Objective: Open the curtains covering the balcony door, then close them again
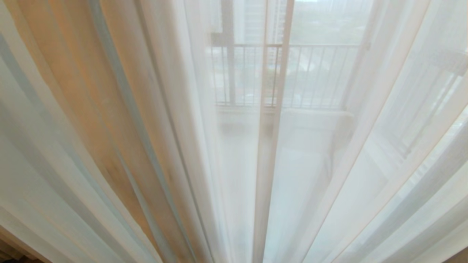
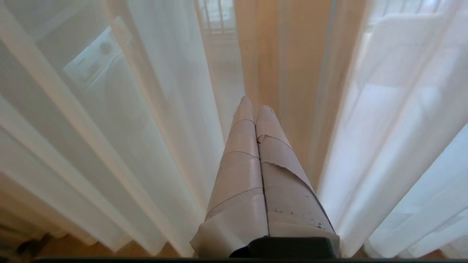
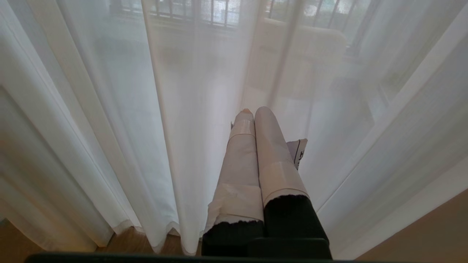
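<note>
The curtains fill every view and hang drawn across. Sheer white panels fall in long folds, and a beige drape shows among the folds on the left. The balcony door is behind the fabric and shows only as dim shapes. My left gripper is shut, with nothing between its taped fingers; it points at a beige fold among sheer folds. My right gripper is also shut and empty, close in front of the sheer fabric. Neither gripper appears in the head view.
A balcony railing shows faintly through the sheer. A pale appliance shape shows through the fabric in the left wrist view. Wooden floor lies under the curtain hems.
</note>
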{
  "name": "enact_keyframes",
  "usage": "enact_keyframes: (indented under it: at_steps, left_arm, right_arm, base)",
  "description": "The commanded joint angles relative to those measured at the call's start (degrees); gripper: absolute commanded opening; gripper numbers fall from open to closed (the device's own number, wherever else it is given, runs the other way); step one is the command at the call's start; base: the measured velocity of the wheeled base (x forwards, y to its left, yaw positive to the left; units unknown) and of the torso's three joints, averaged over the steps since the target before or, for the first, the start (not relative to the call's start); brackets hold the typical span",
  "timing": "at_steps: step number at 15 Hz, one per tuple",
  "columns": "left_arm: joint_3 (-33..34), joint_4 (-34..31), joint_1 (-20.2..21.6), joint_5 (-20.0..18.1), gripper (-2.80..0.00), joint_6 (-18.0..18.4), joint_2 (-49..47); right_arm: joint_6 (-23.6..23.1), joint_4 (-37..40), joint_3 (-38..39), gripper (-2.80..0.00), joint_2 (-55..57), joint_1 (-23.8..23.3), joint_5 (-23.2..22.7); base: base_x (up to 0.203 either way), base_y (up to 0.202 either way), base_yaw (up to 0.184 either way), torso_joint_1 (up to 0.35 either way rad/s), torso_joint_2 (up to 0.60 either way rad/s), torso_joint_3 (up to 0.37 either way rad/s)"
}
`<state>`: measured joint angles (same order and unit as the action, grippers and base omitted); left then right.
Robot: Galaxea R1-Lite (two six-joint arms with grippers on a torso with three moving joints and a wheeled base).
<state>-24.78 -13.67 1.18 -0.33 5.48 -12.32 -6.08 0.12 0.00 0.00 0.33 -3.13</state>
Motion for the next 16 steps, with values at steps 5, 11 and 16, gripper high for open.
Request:
enact_keyframes:
  at_steps: [5,11,16]
  left_arm:
    - [17.89,9.54,-0.81,-5.99,-2.8,-0.01,12.26]
    - [24.78,13.85,-0.83,0.23,-2.8,-0.91,12.24]
    - [24.78,13.76,-0.83,0.41,-2.8,-2.23,12.24]
  right_arm:
    - [-0.07,-0.01,0.0,-2.8,0.0,0.02,-0.03]
    - [-0.07,-0.01,0.0,-2.8,0.0,0.02,-0.03]
    - [-0.07,-0.03,0.0,-2.8,0.0,0.02,-0.03]
  base:
    - [0.0,0.0,0.0,0.0,0.0,0.0]
    - [0.0,0.0,0.0,0.0,0.0,0.0]
    - [0.0,0.0,0.0,0.0,0.0,0.0]
